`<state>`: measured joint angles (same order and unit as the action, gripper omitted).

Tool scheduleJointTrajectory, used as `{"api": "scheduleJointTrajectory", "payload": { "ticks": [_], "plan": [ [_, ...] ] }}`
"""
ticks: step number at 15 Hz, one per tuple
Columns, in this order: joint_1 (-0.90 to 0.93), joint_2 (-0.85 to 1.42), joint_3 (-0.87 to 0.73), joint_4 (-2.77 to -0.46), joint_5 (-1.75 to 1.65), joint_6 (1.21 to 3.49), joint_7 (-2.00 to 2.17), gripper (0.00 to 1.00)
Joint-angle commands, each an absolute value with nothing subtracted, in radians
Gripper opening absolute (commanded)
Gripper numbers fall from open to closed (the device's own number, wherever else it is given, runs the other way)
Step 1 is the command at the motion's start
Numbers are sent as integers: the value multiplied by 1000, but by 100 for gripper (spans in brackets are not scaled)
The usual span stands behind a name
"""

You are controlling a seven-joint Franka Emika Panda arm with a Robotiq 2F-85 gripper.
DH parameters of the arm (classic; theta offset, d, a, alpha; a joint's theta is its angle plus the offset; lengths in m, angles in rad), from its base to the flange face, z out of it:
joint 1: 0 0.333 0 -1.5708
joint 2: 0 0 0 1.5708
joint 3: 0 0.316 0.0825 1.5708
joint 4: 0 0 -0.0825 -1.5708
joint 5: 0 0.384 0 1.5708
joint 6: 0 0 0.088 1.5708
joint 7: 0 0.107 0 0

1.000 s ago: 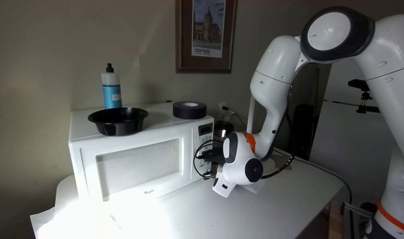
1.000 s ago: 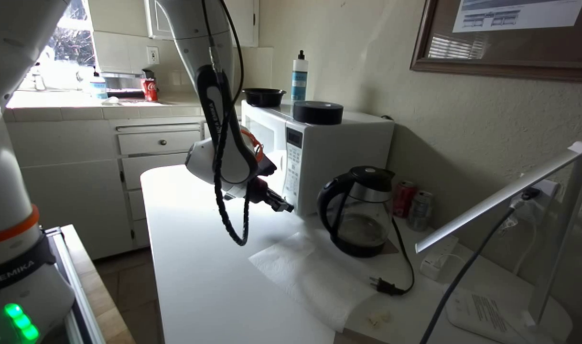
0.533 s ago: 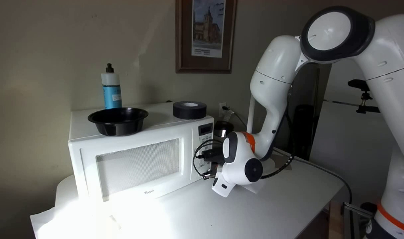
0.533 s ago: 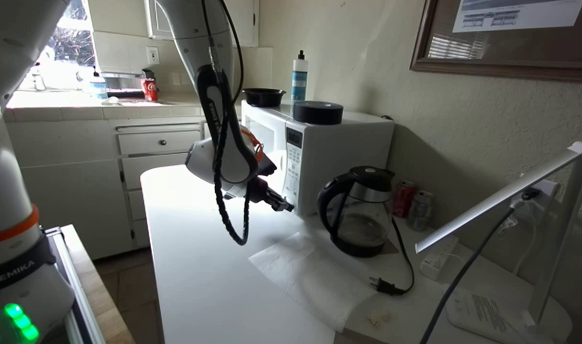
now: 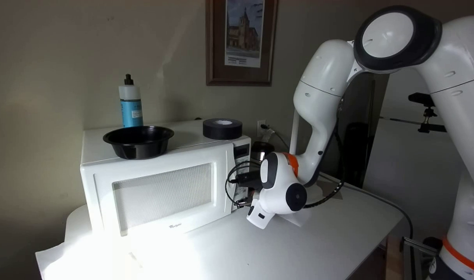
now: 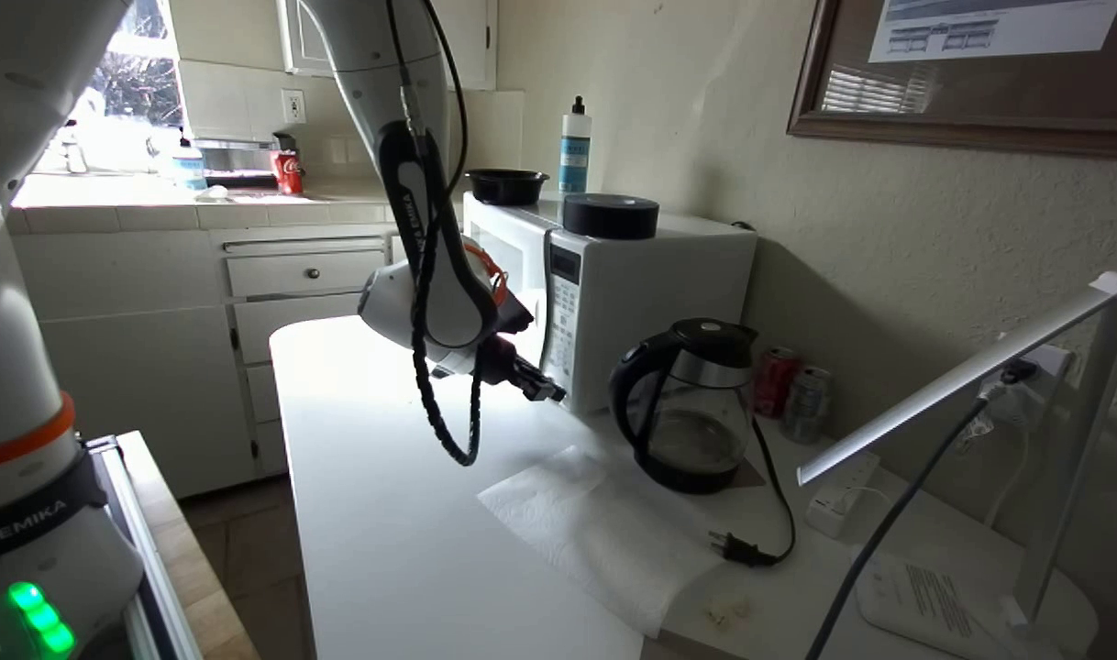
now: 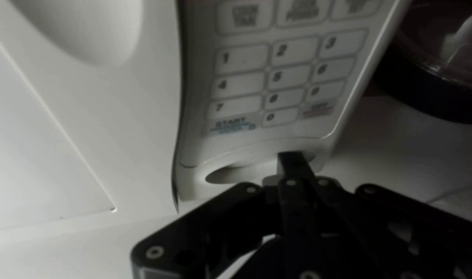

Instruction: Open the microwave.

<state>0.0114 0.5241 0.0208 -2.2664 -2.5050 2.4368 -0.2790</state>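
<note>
gripper [image 7: 294,161] at the button [image 7: 255,171] of the microwave [image 6: 646,289], jaws together (presumably for pushing); the door [image 5: 159,189] stands ajar.

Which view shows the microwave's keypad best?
The wrist view: the keypad is large, its digits readable. In an exterior view the keypad looks small; in an exterior view a black wrist fitting hides part of it.

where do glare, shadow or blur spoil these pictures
In an exterior view, glare burns out part of the table in front of the microwave; in an exterior view, daylight washes out the kitchen counter, and shadow darkens the wall beside the microwave; in the wrist view, the keypad looks dim and soft, digits legible but top labels smeared.
</note>
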Motion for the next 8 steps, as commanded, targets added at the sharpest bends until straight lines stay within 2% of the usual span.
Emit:
{"api": "scheduleJointTrajectory", "payload": {
  "ticks": [1,4,6,8],
  "plan": [
    [28,515,30,-2139,-2521,2452,-306,0],
    [17,546,32,-2108,-2521,2525,-308,0],
    [16,507,41,-2167,-2525,2570,-285,0],
    [30,445,35,-2291,-2522,2509,-261,0]
  ]
}}
